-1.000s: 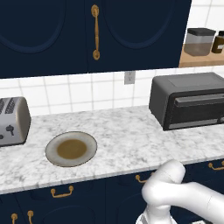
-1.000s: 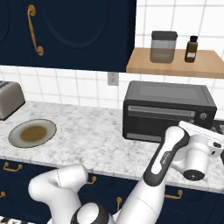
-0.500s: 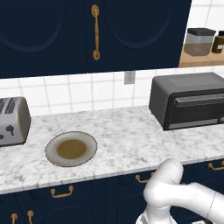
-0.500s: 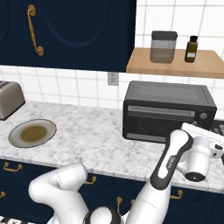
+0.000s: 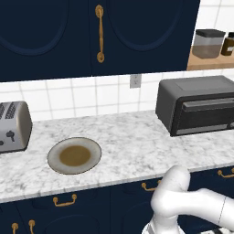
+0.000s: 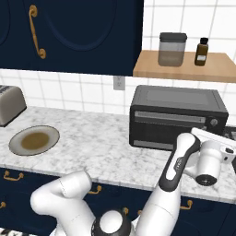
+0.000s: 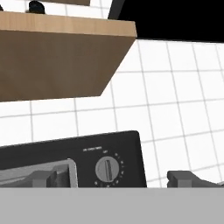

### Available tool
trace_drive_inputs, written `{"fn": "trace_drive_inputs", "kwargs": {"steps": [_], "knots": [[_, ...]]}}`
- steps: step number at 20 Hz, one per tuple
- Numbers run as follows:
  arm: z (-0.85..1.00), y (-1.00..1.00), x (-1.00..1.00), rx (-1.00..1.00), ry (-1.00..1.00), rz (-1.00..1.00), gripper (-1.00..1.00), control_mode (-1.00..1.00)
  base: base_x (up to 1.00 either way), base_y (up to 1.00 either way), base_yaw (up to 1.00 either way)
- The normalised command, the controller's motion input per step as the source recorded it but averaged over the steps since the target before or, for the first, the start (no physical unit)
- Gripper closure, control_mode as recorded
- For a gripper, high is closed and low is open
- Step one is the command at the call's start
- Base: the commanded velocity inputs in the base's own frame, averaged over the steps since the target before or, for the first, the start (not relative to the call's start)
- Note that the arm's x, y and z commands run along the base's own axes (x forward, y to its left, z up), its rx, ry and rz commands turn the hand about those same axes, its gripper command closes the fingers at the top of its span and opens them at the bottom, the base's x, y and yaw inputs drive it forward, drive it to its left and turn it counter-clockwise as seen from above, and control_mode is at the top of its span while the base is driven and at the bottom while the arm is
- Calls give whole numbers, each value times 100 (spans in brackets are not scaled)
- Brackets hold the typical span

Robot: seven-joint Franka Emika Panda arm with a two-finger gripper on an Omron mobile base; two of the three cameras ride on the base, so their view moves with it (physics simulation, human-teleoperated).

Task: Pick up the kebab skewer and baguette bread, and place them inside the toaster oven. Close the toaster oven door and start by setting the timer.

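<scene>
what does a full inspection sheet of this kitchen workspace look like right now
surface: marble counter, mostly bare
job's things: toaster oven door shut; timer knob untouched; plate holds no food; skewer and baguette nothing seen
clutter: silver toaster at far left
grippers: gripper open, empty, facing the timer knob
cables: nothing seen
surroundings: wooden shelf with jar and bottle; navy cabinets; wall outlet

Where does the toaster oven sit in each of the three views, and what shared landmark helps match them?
Left base view: toaster oven at the right edge, on the counter, door shut.
Right base view: right of centre, behind the arm's wrist, under the wooden shelf.
Hand view: along the bottom, its right end with the timer knob showing.
Shared landmark: the wooden shelf above the oven, seen in all three.
</scene>
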Motion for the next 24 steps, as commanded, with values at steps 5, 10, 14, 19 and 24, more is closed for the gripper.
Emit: {"fn": "trace_drive_inputs", "kwargs": {"steps": [5,10,14,19,24], "knots": [[0,-12,14,0,3,2,-100,-100,0,0,0],[-1,-6,13,0,1,1,-100,-100,0,0,0],[-10,0,20,0,3,2,-100,-100,0,0,0],[-3,-6,21,-1,1,2,-100,-100,0,0,0],[0,-14,9,-4,0,0,-100,-100,0,0,0]]}}
